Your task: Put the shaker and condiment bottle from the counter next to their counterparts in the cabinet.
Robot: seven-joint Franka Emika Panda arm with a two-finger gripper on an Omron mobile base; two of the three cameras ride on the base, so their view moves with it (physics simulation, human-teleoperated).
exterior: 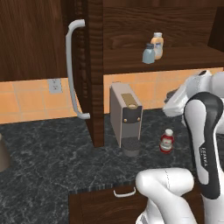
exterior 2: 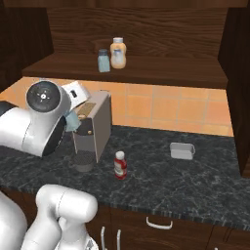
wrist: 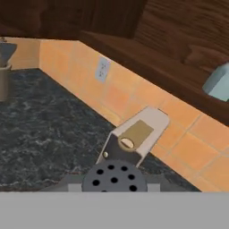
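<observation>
One shaker (exterior 2: 71,121) appears gripped in the end effector (exterior 2: 73,117) above the coffee machine (exterior: 125,114), red bottle (exterior: 166,141) on the bench (exterior: 48,148); risk: lifting to the cabinet shelf (exterior 2: 161,68) it clips the shelf edge or topples the matching shaker (exterior: 148,54) and orange bottle (exterior: 157,43).

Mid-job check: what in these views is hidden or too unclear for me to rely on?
Gripper: how its jaws stand; the arm's round joint covers them in the right base view.
Shaker: its body; cut off below the cap at the hand view's bottom.
Counterpart shaker: cut by the hand view's right edge.
Condiment bottle: label too small to read.
</observation>
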